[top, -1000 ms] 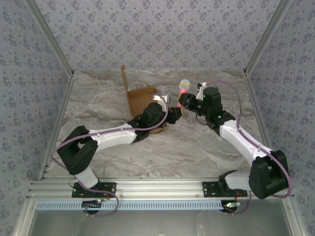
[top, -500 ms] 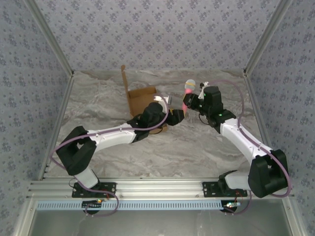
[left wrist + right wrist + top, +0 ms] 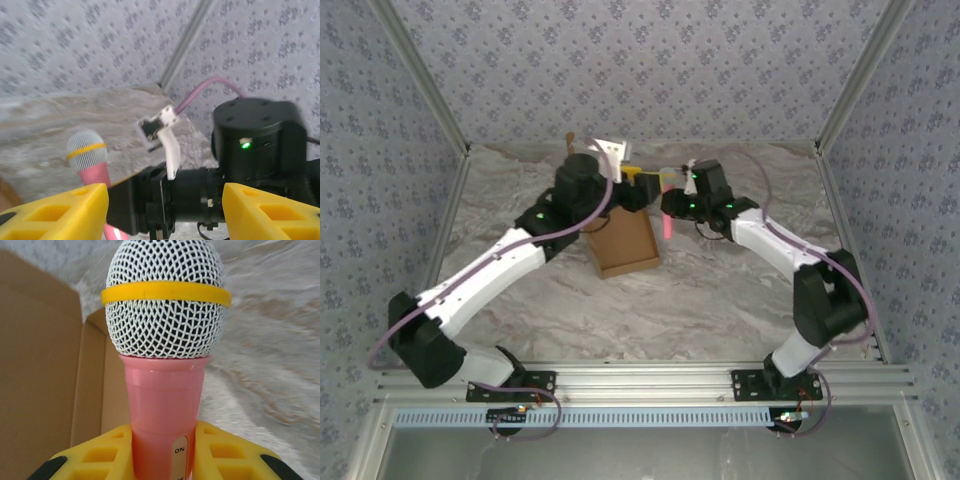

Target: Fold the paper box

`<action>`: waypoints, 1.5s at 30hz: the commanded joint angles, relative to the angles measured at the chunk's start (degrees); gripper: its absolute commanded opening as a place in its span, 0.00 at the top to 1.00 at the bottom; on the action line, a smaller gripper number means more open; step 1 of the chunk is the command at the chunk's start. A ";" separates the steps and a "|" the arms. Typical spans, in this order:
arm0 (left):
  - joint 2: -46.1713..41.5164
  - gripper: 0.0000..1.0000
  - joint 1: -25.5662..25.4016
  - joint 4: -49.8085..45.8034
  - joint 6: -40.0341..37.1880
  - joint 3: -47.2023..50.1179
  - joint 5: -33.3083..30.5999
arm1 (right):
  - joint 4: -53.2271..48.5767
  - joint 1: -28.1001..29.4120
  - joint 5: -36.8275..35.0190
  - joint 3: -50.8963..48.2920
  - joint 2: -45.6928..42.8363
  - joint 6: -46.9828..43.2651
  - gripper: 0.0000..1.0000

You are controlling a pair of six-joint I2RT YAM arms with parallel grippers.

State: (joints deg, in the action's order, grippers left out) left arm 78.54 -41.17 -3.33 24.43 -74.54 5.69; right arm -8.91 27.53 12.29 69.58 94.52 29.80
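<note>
Left gripper (image 3: 165, 212) has risen higher above the box and slightly toward the far side, and its yellow fingers now stand wide apart with nothing between them. Right gripper (image 3: 165, 455) has slid left and is clamped on the pink microphone (image 3: 165, 325), which hangs just beside the far right edge of the paper box (image 3: 623, 245). The box lies open on the table (image 3: 740, 300), mid-scene between both arms. It looks like thin brown cardboard, so probably light, stiff across the panels and quick to skid. My call: pinch a free flap edge and pin the base with the other gripper.
</note>
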 commanded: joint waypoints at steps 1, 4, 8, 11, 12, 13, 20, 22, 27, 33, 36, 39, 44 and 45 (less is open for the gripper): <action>-5.12 0.38 4.51 -7.22 -2.28 -0.25 -0.88 | -4.67 3.29 3.04 7.36 5.51 -3.37 0.73; -9.40 0.38 9.90 -9.49 -1.79 1.45 -1.87 | -7.44 5.25 3.94 12.43 11.31 -3.78 0.73; -13.64 0.37 16.88 -11.74 -0.25 4.76 -2.78 | -11.06 7.52 3.89 18.76 17.75 -3.94 0.73; -16.79 0.37 21.95 -11.46 1.38 8.91 -3.50 | -12.86 8.82 3.06 22.36 21.67 -4.05 0.73; -17.74 0.37 23.62 -11.22 2.09 10.41 -3.34 | -13.51 9.06 2.81 23.54 22.99 -4.14 0.73; -18.55 0.37 25.16 -10.80 2.82 11.79 -2.92 | -13.98 9.28 2.73 24.64 24.31 -4.14 0.73; -20.54 0.36 27.81 -10.18 3.52 16.05 -2.43 | -15.46 9.57 1.01 28.92 30.26 -4.23 0.70; -20.54 0.36 27.90 -10.07 3.52 16.87 -2.57 | -15.73 9.34 0.81 29.46 31.06 -4.31 0.68; -20.62 0.35 27.98 -9.67 3.61 18.16 -2.87 | -16.14 8.65 1.13 30.08 31.61 -4.70 0.63; -21.30 0.35 28.07 -9.66 3.20 18.42 -3.14 | -17.09 8.07 1.67 29.27 28.12 -6.49 0.46; -21.67 0.34 28.07 -9.86 3.00 18.73 -3.45 | -16.97 7.34 1.85 27.05 24.22 -7.71 0.44; -22.18 0.33 28.31 -10.24 2.76 19.15 -3.53 | -15.16 5.73 1.34 21.40 18.60 -8.88 0.42; -22.82 0.32 30.02 -9.54 3.69 21.13 -3.11 | -12.55 2.21 2.06 11.28 11.77 -9.78 0.38; -22.74 0.32 30.49 -9.14 4.13 21.63 -2.70 | -12.08 1.82 2.50 9.75 11.29 -9.85 0.37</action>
State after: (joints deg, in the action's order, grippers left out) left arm 56.69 -11.84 -13.50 27.73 -53.80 2.98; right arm -22.06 30.87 14.24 83.15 107.55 21.45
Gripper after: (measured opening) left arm 0.681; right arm 0.624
